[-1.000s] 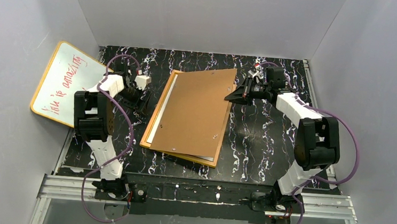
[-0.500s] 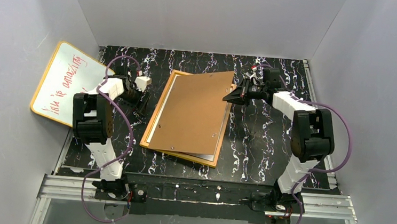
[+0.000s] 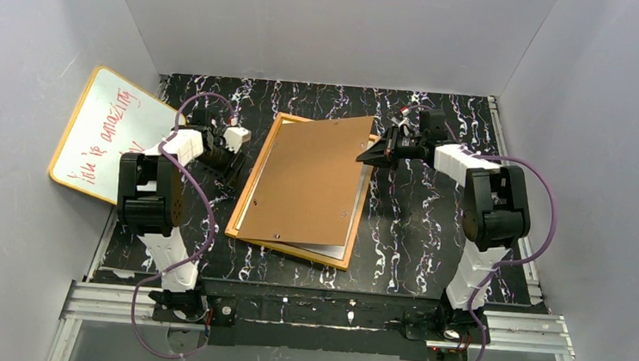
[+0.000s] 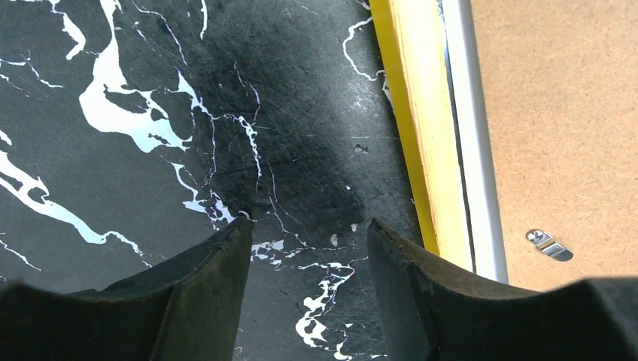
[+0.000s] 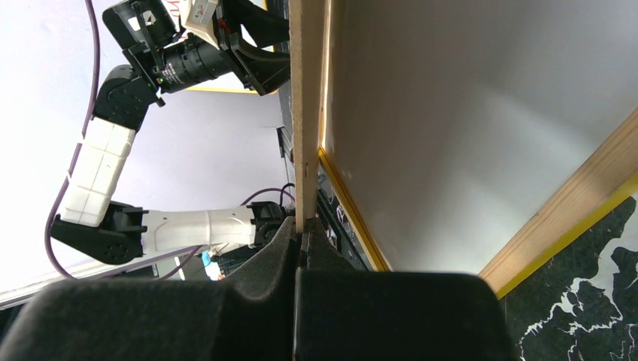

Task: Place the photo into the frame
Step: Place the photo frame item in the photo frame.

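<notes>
The frame, with a yellow-orange border, lies flat mid-table. The photo, white back up, lies in it and shows as a white strip on the left. The brown backing board lies over them, its right side raised. My right gripper is shut on the board's far right edge; in the right wrist view the photo's white back and the frame's rail lie below it. My left gripper is open and empty over the table, just left of the frame's edge.
A yellow-edged whiteboard with red writing leans at the far left wall. Grey walls enclose the black marbled table. A metal clip sits on the backing board near the left gripper. A metal rail runs along the near edge.
My right gripper has drawn leftward with the backing board's right edge, sliding the board along and lowering its raised edge a little. My left gripper has shifted slightly toward the frame's left edge.
</notes>
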